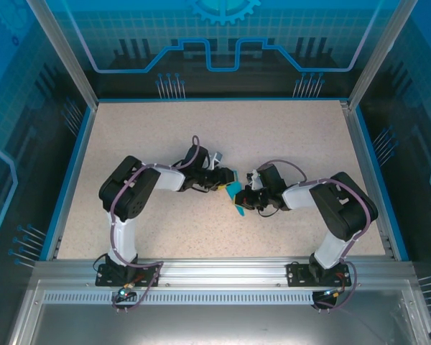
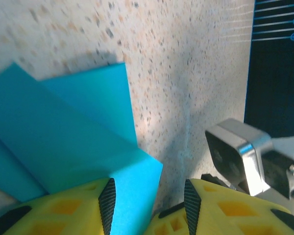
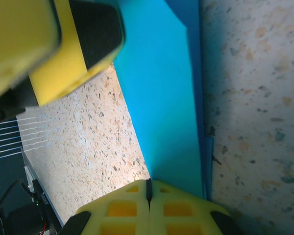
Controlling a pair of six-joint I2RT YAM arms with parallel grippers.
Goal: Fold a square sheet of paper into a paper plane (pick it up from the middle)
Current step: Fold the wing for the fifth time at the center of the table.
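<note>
Right wrist: our R hand pinches the teal paper, folded some, no plane yet. L hand half open at its corner; we've more folds to do.

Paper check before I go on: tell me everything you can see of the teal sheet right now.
The sheet of paper is thin, plain teal-blue and unmarked. It is folded into overlapping layers with straight creases, one flap lying aslant over another. It sits mid-table between the two grippers and throws a shadow on the speckled table, so it seems lifted. The right gripper is shut on one edge. The left gripper is open, straddling a corner, with one pad against it.
</note>
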